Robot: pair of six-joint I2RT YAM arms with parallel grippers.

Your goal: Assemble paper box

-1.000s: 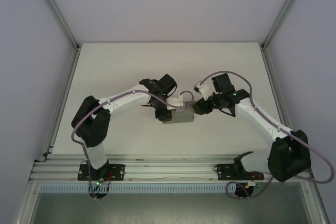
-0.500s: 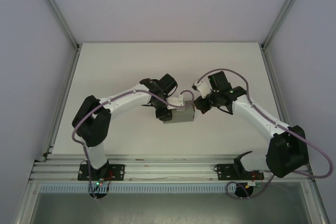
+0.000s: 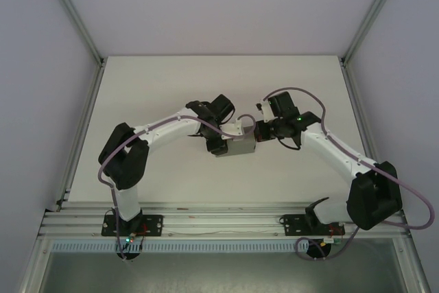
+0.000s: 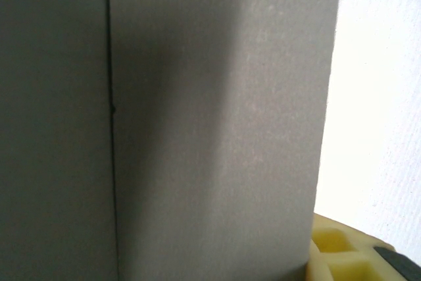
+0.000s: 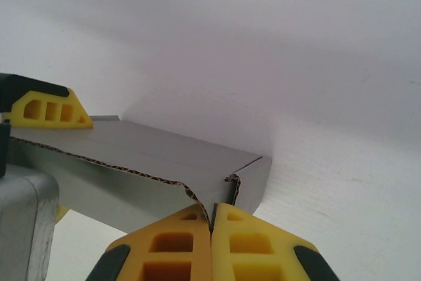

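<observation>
The paper box is a small grey cardboard shell held between the two arms above the white table. My left gripper is shut on its left end. In the left wrist view a grey panel with a dark fold line is close to the lens, and one yellow finger shows at the bottom right. My right gripper is shut on a thin corrugated flap edge of the box at its right end. The left gripper's yellow finger rests on the box's far end.
Aluminium frame rails run along the near edge by the arm bases. White walls close in the table on the left, right and back. Purple cables loop over both arms.
Both grippers and the box have shifted slightly toward the back of the table. The right gripper has closed on the box's right end.
</observation>
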